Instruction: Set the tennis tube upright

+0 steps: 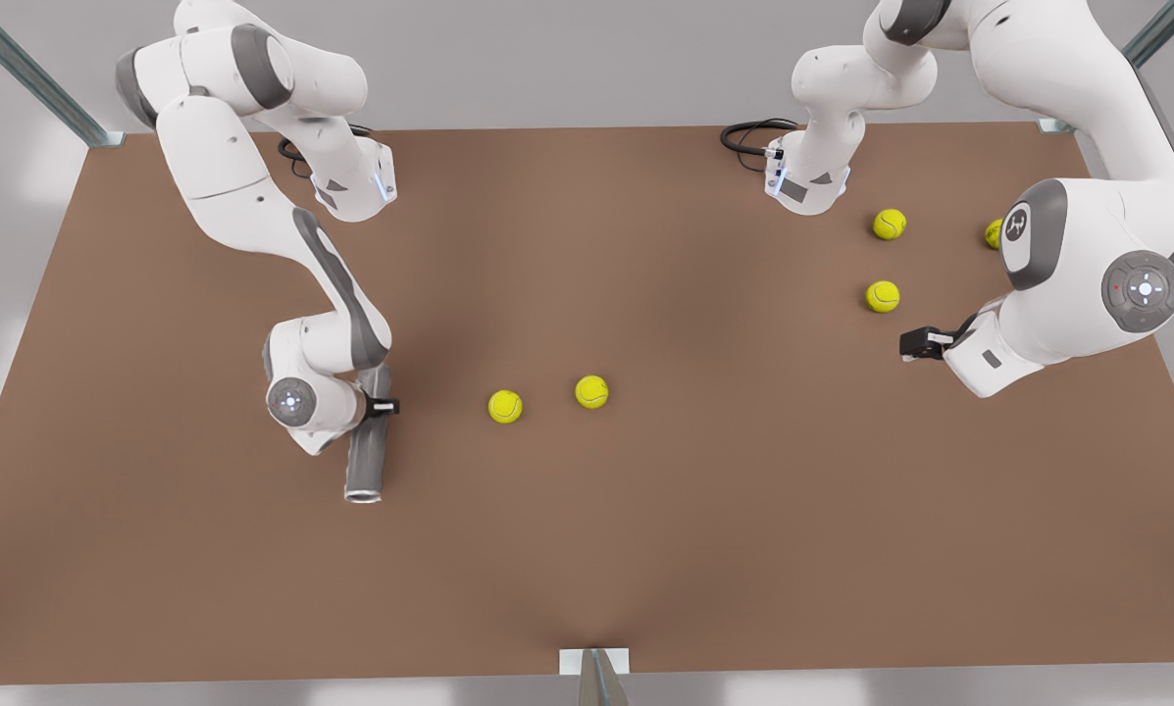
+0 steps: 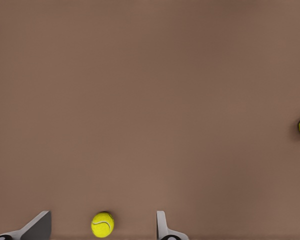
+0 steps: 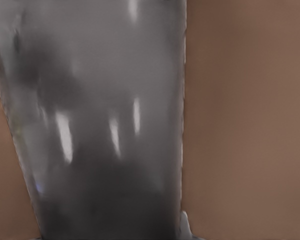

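- The right claw (image 1: pixel 379 405) sits at the tube (image 1: pixel 367 436), on the front view's left side of the tabletop (image 1: pixel 645 549). The right wrist view has the grey tube wall (image 3: pixel 105 120) pressed close against the camera, so this is the arm that rides on the tube.
- One dark finger (image 1: pixel 384 405) shows on the tube's ball-facing side, roughly at mid-length. The claw looks clamped across the tube, though the far finger is hidden behind the wrist.
- The tube lies on its side. Its long axis runs from under the wrist toward the tabletop's near edge, with the silvery rim (image 1: pixel 362 496) at the near end and the other end tucked under the arm.
- The grip crosses the long axis, which is what a tip-up needs: I judge the coming move to be a lift and a quarter turn of the wrist until one end points down at the tabletop.
- Two balls (image 1: pixel 505 406) lie beside the tube toward the front view's right, apart from it; the swing should stay clear of them.
- The left claw (image 1: pixel 925 342) hangs well away from the tube, across the tabletop near another ball (image 1: pixel 882 296). Its fingers (image 2: pixel 162 226) stand apart with a ball (image 2: pixel 102 224) seen between them on the tabletop below; this arm waits.
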Motion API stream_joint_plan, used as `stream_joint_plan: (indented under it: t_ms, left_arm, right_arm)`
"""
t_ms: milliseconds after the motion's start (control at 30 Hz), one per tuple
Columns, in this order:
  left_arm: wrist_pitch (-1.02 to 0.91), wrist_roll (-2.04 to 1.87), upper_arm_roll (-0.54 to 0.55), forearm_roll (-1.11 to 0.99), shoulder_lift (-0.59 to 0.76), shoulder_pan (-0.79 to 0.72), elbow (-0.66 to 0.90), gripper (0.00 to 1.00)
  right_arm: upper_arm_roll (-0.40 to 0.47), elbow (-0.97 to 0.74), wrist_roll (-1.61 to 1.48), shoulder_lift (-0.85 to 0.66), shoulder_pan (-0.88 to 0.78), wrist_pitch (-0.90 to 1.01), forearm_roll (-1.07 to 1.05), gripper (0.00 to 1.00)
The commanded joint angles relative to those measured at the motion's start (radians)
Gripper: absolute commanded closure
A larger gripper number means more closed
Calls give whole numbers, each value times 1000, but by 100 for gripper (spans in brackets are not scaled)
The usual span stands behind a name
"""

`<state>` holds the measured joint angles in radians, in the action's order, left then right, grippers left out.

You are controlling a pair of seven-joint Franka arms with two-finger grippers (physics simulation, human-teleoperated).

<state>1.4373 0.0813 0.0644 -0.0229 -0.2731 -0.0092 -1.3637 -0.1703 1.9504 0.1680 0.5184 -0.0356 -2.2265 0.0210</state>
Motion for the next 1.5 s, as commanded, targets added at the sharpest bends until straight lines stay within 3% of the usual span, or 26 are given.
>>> stream_joint_plan:
  t_ms: [0,500,800,1167,1467]
  left_arm:
    - [0,0,0,0,0,0,0,0]
    - [3,0,0,0,0,0,0,0]
    - [3,-2,0,0,-3,0,0,0]
    - [8,-2,0,0,-12,0,0,0]
    - [8,0,0,0,-34,0,0,0]
  right_arm:
    - [0,-7,-1,0,-1,1,2,36]
    - [0,-292,-800,84,-76,61,119,34]
    - [0,-468,-798,161,-248,56,181,33]
    - [48,-961,-854,471,-498,146,226,33]
    - [84,-1111,-814,614,-629,154,223,26]
